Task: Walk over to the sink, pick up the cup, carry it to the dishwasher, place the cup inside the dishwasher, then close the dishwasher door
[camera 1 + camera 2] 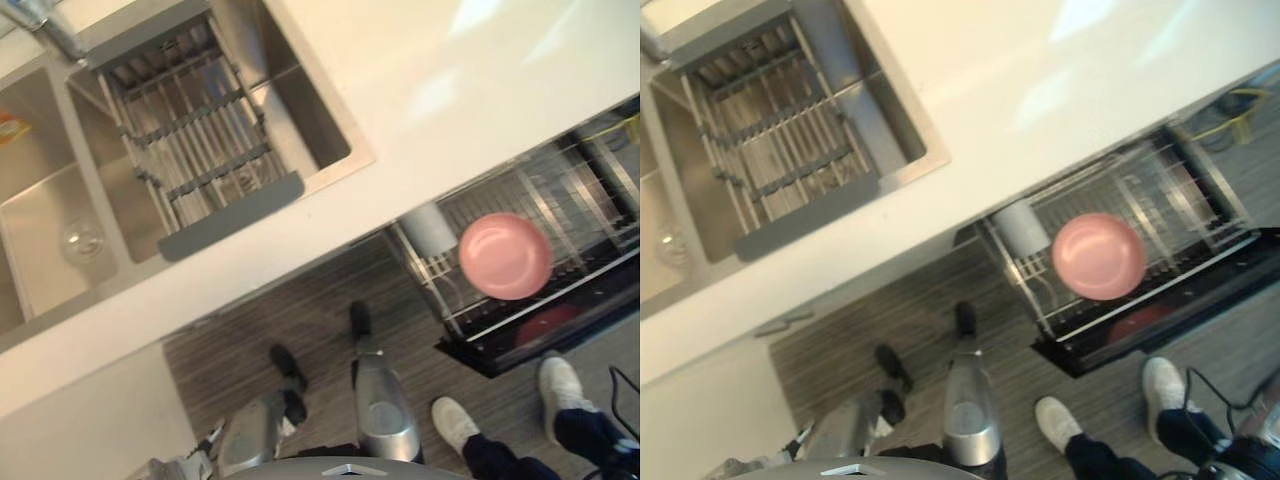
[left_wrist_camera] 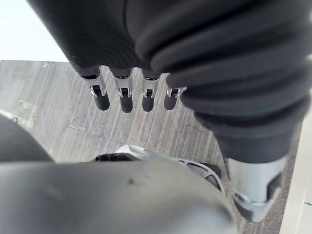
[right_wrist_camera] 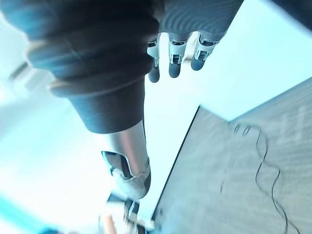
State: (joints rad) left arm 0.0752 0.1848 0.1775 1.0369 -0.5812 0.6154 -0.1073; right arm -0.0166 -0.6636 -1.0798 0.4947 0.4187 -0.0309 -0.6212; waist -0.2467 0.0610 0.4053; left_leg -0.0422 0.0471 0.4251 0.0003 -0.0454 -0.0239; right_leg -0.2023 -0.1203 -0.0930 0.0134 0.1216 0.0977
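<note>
1. Left eye view: a white counter (image 1: 450,90) runs across, with a steel sink (image 1: 305,115) set into it. A slatted drying rack (image 1: 190,140) spans one basin. In the other basin, toward the robot's left, a clear cup (image 1: 82,240) sits on the bottom, well apart from both hands. To the right, below the counter edge, the dishwasher (image 1: 500,362) stands open with its wire basket (image 1: 590,200) pulled out. A pink plate (image 1: 505,255) stands in the basket, and a pale tumbler (image 1: 428,228) is just beside it. A person's white shoes (image 1: 455,422) rest on the grey floor (image 1: 250,325) near the dishwasher.
2. Right eye view: the same layout, with the cup at the far left edge in its basin. The dark dishwasher door (image 1: 1230,282) lies lowered beneath the basket. The person's dark trouser legs (image 1: 1110,455) show above the shoes.
3. Left wrist view: the left hand (image 2: 126,100) hangs over the floor. Its fingers are straight, slightly apart and hold nothing.
4. Right wrist view: the right hand (image 3: 174,61) has its fingers straight side by side with the thumb apart from them. It is empty.
</note>
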